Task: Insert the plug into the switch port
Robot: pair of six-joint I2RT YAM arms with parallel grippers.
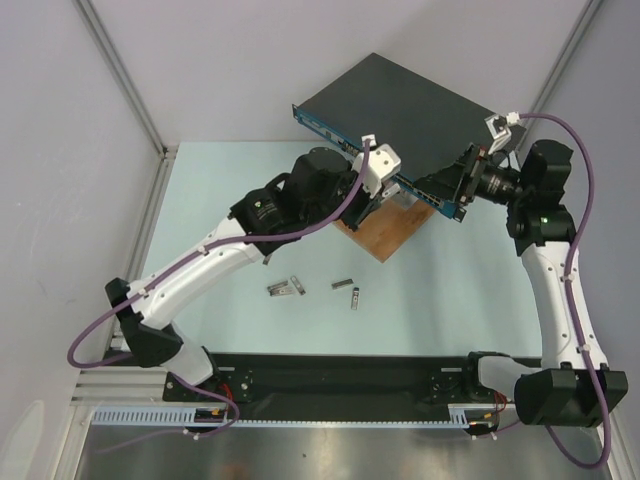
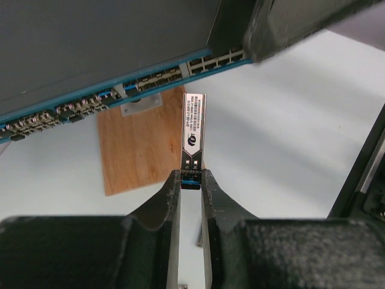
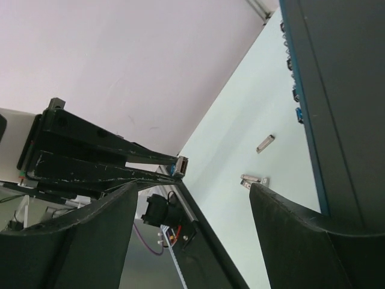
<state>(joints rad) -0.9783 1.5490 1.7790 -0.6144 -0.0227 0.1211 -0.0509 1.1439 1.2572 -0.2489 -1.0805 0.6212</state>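
Pinched by its blue tail end alone between the narrow-set black fingers of the left gripper (image 2: 190,180), the plug (image 2: 193,129) juts straight ahead of the fingertips. Its nose is just short of the blue socket strip of the switch (image 2: 90,48), with a wooden board (image 2: 135,150) beneath. With so little of it held, a nose that catches a socket rim could pivot or slip in the pinch. The right gripper (image 3: 194,188) stands wide at the switch's corner, clamping nothing, so a hard push might shove the switch back.
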